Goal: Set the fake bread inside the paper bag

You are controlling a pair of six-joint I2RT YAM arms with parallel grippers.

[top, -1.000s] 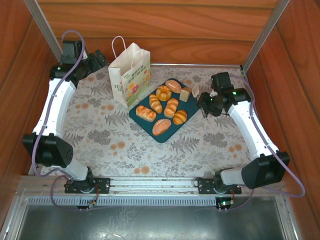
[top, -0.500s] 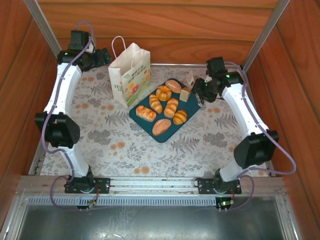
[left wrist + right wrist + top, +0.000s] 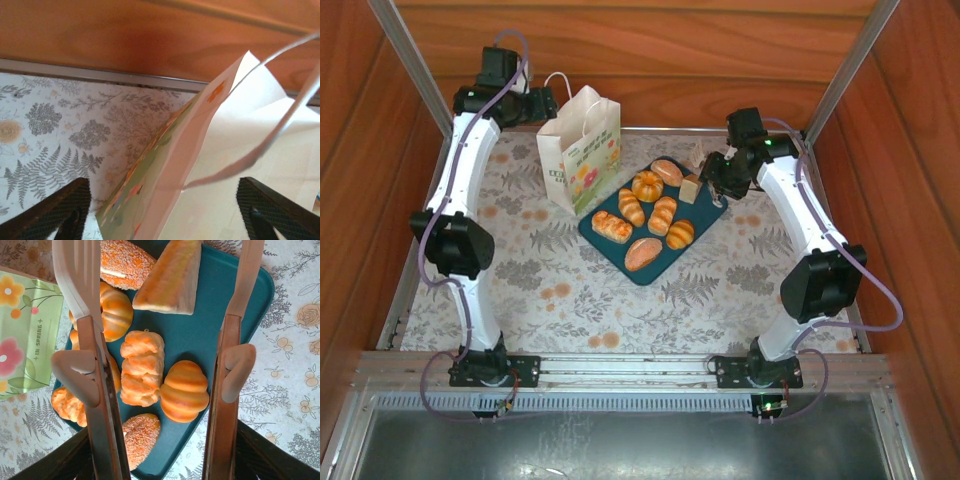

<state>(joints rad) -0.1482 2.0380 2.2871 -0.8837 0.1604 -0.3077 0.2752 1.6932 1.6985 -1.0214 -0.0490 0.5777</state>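
Observation:
Several glossy golden fake bread pieces lie on a dark teal tray (image 3: 651,276): a pumpkin bun (image 3: 647,185), a tan slice (image 3: 691,189), ridged rolls (image 3: 680,234) and oval loaves (image 3: 643,254). The white paper bag (image 3: 582,150) stands upright just left of the tray. My left gripper (image 3: 537,106) is open at the bag's top. Its fingers (image 3: 60,212) straddle the bag's rim (image 3: 200,165) and cord handle (image 3: 280,125). My right gripper (image 3: 718,178) is part open, holding tongs (image 3: 222,405). The spread tong arms hang over the slice (image 3: 172,280) and a ridged roll (image 3: 185,390).
Wooden walls and metal rails enclose the floral tablecloth (image 3: 550,290). The back wall stands close behind the bag. The bag's printed side (image 3: 25,335) is left of the tray (image 3: 220,305). Open cloth stretches in front of the tray toward the arm bases.
My left arm has swung back and right, bringing its gripper up to the bag's top. My right gripper with the tongs has moved left and back, over the tray's far corner.

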